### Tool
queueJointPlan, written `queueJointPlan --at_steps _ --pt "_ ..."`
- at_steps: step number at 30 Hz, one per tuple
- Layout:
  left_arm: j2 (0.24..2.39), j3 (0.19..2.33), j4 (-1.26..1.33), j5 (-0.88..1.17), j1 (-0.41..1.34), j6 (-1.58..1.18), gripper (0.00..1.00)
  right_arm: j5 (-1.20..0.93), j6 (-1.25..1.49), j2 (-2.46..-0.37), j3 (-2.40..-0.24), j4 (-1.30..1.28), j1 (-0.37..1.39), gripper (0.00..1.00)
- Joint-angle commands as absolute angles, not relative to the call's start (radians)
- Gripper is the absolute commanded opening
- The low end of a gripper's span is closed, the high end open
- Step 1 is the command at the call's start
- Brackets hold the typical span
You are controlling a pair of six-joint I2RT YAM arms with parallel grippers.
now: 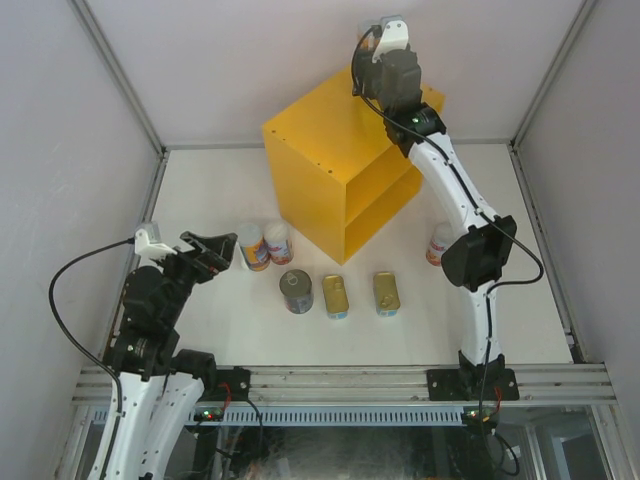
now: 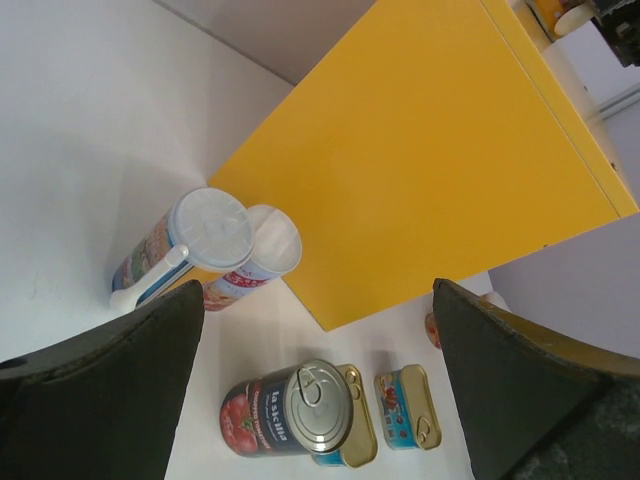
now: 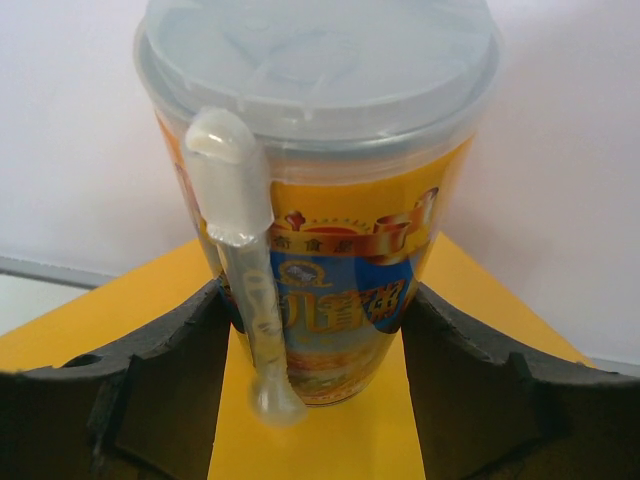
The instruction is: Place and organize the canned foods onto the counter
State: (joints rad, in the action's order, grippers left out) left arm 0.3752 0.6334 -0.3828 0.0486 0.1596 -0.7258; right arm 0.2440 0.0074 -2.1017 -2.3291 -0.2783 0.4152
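Right hand [image 3: 315, 305] clasps the upright tall can [image 3: 320, 180] on the yellow counter [image 3: 130, 300] top, upper right overhead; left hand [image 1: 222, 252], wide open, empty, beside two cans [image 1: 253, 247]

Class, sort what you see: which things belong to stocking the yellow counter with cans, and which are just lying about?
Job: yellow counter; tall can in right hand; three other tall cans; round tin; two flat tins.
Lying about: white table; black cable; metal rail.
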Motion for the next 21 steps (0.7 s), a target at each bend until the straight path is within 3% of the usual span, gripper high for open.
queueJointPlan --at_steps 1,15,21 --pt "0.385 0.6 -0.288 0.046 0.163 -0.752 0.99 0.212 0.038 -2.172 -2.427 -0.21 0.393 0.52" --pt "0.403 0.584 -0.254 0.027 0.162 -0.766 0.99 0.178 0.047 -2.267 -2.511 -0.172 0.37 0.55" --pt "0.396 0.582 -0.25 0.034 0.164 -0.769 0.99 0.179 0.047 -2.265 -2.508 -0.19 0.373 0.74"
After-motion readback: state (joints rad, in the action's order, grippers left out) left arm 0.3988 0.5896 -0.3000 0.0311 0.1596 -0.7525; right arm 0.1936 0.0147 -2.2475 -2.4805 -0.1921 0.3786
